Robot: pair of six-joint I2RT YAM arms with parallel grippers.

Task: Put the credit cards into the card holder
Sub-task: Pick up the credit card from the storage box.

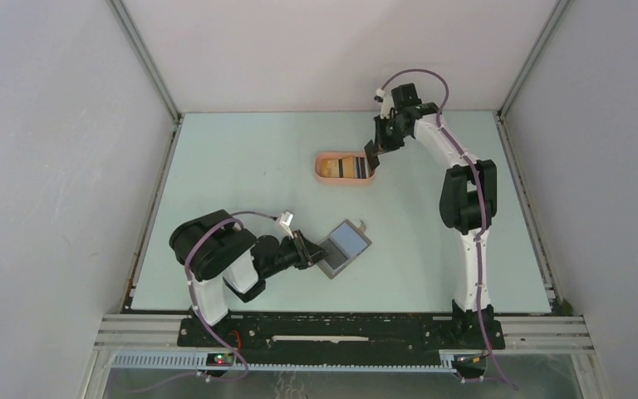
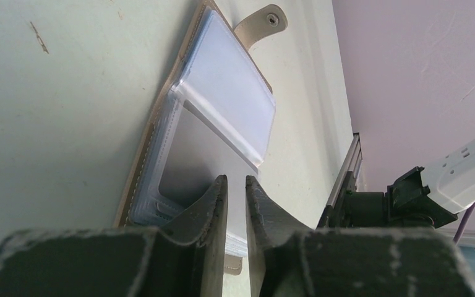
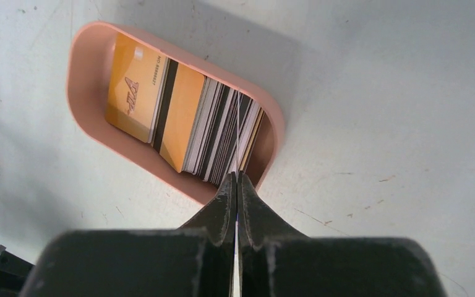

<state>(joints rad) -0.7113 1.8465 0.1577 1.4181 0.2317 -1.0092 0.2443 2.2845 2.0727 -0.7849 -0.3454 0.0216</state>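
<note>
Two grippers are at work, one near and one far. Nearest, on the left, the left gripper (image 2: 235,180) lies low over the table (image 1: 233,166). Its fingers are drawn almost together, with only a narrow slit between them. They appear to pinch the near-left edge of the card holder (image 2: 222,105), where its stack of clear sleeves ends. The card holder lies open and flat near the middle of the table's near half, sleeves up. Its snap tab (image 2: 266,18) points away toward the far right. Whether any sleeve already holds a card, I cannot tell.

Farther off, a pink tray (image 3: 80,80) sits on the far half of the table, well apart from the holder. The credit cards (image 3: 161,105) are packed on edge inside it. An orange one leans at the left end, with black, white and striped ones behind it. The right gripper (image 3: 236,178) is above the tray's right end. Its fingers are pressed together on the end card (image 3: 239,154), whose thin pale edge shows between them.

The step in hand looks like taking one card from the tray while the other arm steadies the holder. The card is already lifted clear of the tray and its neighbouring cards. The card must now travel near and left to the holder and be lined up edge-first with a sleeve mouth.
</note>
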